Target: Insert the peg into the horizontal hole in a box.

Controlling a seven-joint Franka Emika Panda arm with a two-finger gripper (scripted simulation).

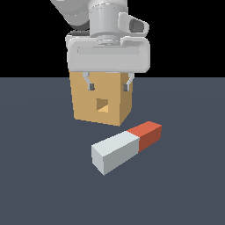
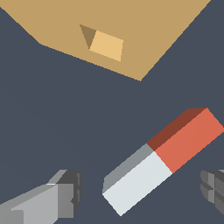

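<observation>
Nearest the exterior camera, on the flat slate-blue floor (image 1: 39,184), I see the square-sectioned peg (image 1: 125,147), pale grey-white over one half and red over the other. It lies flat and on a slant, the white end closer to the camera and toward the exterior view's left, the red end farther back and toward the exterior view's right. Nothing touches it.

Over it and a little behind, my grey two-fingered gripper (image 1: 109,85) hangs from the pale grey wrist (image 1: 107,19) with its fingers spread wide and nothing between them. In the exterior view the fingertips (image 1: 91,86) show against the upper part of the box, well clear of the peg. In the wrist view the peg (image 2: 164,159) sits between the two fingers (image 2: 65,192), apart from both and closer to the one seen only partly at the picture's edge, and it runs at an angle to the line joining them.

Farthest back stands the plain tan wood-coloured cube, the box (image 1: 85,107), resting on the floor. The small square hole (image 1: 102,105) sits low and right of centre in the face turned toward the peg. A strip of bare floor separates the box from the peg's red end.
</observation>
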